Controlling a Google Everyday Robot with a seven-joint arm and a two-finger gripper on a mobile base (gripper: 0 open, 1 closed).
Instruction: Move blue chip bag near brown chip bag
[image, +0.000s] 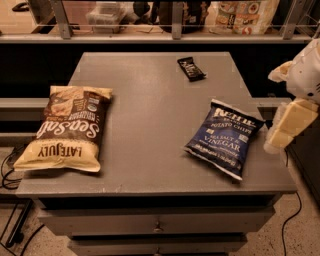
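Observation:
The blue chip bag (223, 138) lies flat on the right side of the grey table (150, 105), near its front right corner. The brown chip bag (67, 127) lies flat on the table's left edge, its lettering upside down to me. The two bags are far apart, with bare tabletop between them. My gripper (290, 122) is at the right edge of the view, just off the table's right side and right of the blue bag. It holds nothing that I can see.
A small black snack bar wrapper (190, 68) lies at the table's back right. A shelf with a railing (172, 20) and packaged goods runs behind the table. Drawers (157, 225) are under the tabletop. Cables lie on the floor at both sides.

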